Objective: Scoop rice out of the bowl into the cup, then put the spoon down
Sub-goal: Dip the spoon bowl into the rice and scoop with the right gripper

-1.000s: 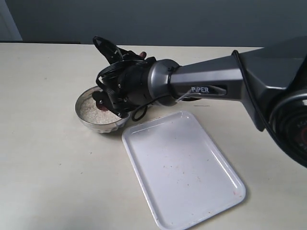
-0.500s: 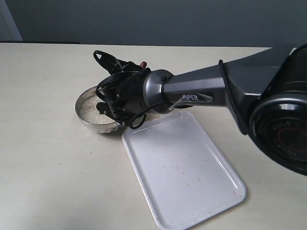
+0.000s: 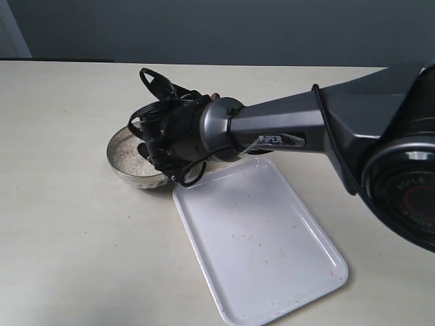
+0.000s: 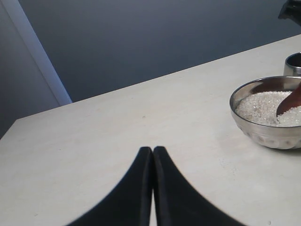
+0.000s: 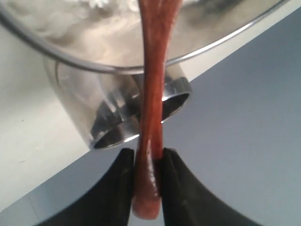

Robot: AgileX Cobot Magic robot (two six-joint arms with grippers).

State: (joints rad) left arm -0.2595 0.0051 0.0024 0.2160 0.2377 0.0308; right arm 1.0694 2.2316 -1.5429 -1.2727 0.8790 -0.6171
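The steel bowl (image 3: 121,170) holds white rice (image 3: 126,155) at the left of the table. In the left wrist view the bowl (image 4: 263,134) shows its rice (image 4: 261,104) with the dark wooden spoon's head (image 4: 290,100) dipped into the grains. My right gripper (image 5: 148,157) is shut on the spoon's handle (image 5: 153,108) and hangs over the bowl's rim (image 5: 117,67). The small steel cup (image 5: 117,117) stands just behind the bowl; its edge also shows as the cup (image 4: 294,63) in the left wrist view. The arm hides it in the exterior view. My left gripper (image 4: 153,150) is shut and empty, high over bare table.
A white rectangular tray (image 3: 258,238) lies empty just right of the bowl, toward the front. My right arm (image 3: 292,129) stretches across from the right edge over the tray's far corner. The table's far edge meets a dark wall.
My right wrist has rolled and sunk a little over the bowl. The spoon's handle end has dropped lower and shifted right. The bowl and tray have stayed put.
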